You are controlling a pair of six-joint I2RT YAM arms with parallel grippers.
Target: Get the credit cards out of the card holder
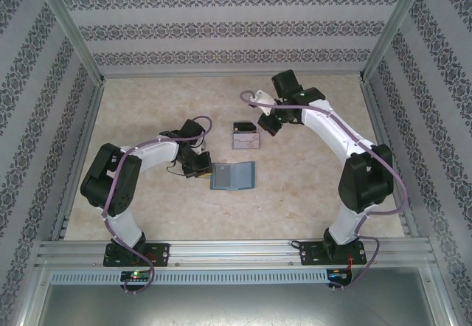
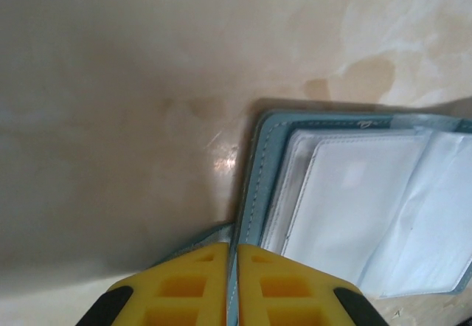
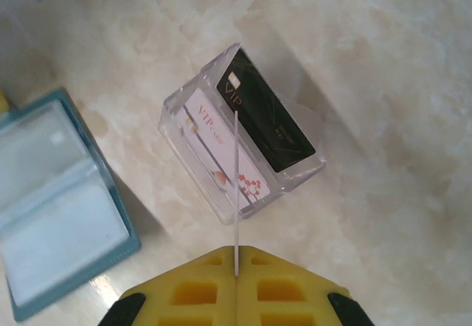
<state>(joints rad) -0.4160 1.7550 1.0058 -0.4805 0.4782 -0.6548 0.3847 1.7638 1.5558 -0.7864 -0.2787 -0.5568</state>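
Teal card holder (image 1: 232,176) is lying open mid-table, left gripper (image 2: 232,251) pinching its nine o'clock edge, likely to steady it, while right gripper (image 3: 236,258) is holding one credit card (image 3: 235,186) edge-on above the clear tray (image 3: 299,178) at its twelve o'clock, apparently for depositing.

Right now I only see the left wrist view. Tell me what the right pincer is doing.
Observer: The right pincer is shut on a thin card, seen edge-on, in line with a clear tray.
Operator: Report what's in that tray.
Observer: Two cards lie in it, a pale one and a dark one.
Operator: Place the tray against the holder.
Observer: In the top view the tray sits just beyond the open holder, farther from the arm bases and not touching it.
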